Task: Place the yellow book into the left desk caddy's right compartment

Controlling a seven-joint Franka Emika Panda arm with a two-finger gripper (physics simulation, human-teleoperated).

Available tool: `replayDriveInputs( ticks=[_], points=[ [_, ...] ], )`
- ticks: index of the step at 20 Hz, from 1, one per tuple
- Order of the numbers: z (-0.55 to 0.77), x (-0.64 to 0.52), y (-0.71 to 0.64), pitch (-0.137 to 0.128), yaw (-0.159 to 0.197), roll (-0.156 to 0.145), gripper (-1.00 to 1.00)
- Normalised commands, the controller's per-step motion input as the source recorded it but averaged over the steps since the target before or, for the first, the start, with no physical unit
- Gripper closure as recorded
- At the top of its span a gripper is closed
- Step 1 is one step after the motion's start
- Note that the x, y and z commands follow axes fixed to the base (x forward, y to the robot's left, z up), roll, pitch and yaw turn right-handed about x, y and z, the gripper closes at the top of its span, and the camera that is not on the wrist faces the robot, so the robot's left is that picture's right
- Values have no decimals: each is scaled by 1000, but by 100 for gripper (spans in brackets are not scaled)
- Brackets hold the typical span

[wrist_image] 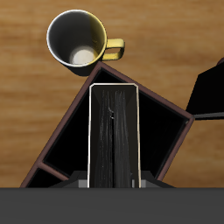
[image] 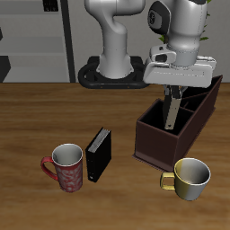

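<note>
The yellow book (image: 169, 113) is a thin grey slab hanging upright from my gripper (image: 171, 95), which is shut on its top. Its lower end dips inside the left desk caddy (image: 158, 145), a dark maroon open box, in the part nearer the table's front edge. In the wrist view the book (wrist_image: 114, 131) looks dark with pale edges, held between my fingers (wrist_image: 85, 184), with the caddy's walls (wrist_image: 171, 140) around it and a divider to one side. I cannot tell whether the book touches the caddy's floor.
A yellow mug (image: 190, 177) stands just in front of the caddy and also shows in the wrist view (wrist_image: 79, 39). A thick black book (image: 98, 153) stands upright beside a red mug (image: 67, 167). The robot's base (image: 112, 72) is at the back.
</note>
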Motion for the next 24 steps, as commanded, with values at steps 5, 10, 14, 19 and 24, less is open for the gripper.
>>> replayDriveInputs(
  ticks=[5,10,14,19,24],
  points=[
    [-186,68,2,16,13,2,100],
    [-312,150,-77,48,-3,-15,100],
    [-384,104,-8,57,5,-8,100],
    [-362,57,73,40,22,9,100],
    [-205,45,43,29,19,5,100]
  ],
)
